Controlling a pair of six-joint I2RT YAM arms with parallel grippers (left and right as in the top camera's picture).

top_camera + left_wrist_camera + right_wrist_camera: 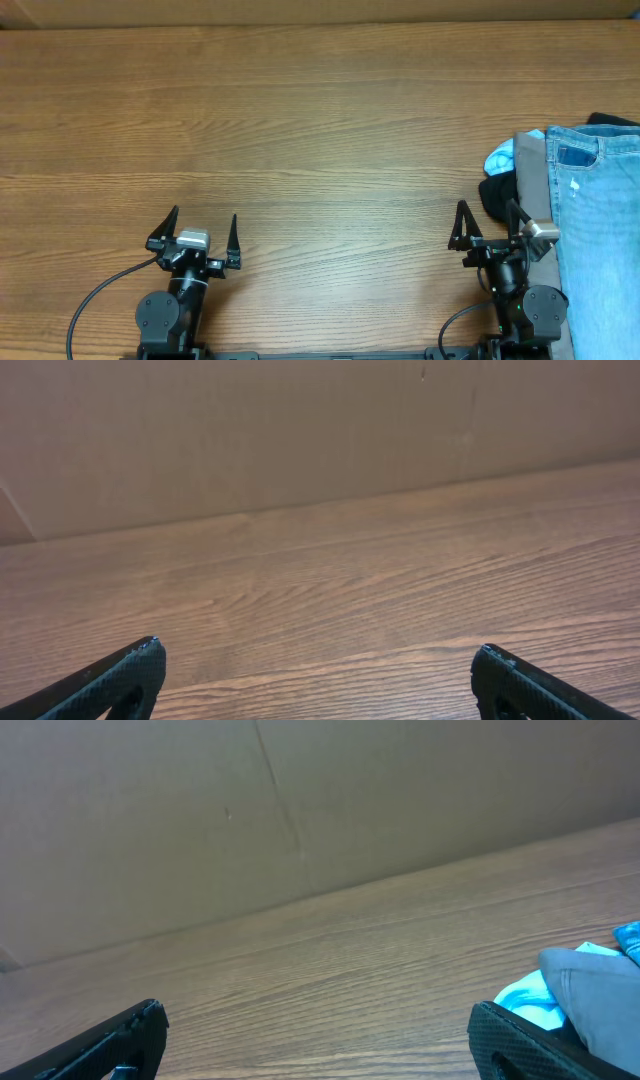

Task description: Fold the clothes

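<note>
The light-blue denim jeans [597, 220] lie at the right edge of the table on top of a pile, with the waistband and a stitched pocket at the far end. My right gripper [487, 223] is open and empty just left of the pile; its left finger shows over bare wood and its right one in front of the pile in the right wrist view. My left gripper [203, 228] is open and empty at the near left, far from the jeans, its fingers [318, 660] over bare wood.
Grey trousers [533, 190] lie under the jeans, also in the right wrist view [600, 990]. A pale-blue garment [500, 157] and a black one [497, 195] sit at the pile's left. A cardboard wall [300, 430] stands behind the wooden table [300, 130].
</note>
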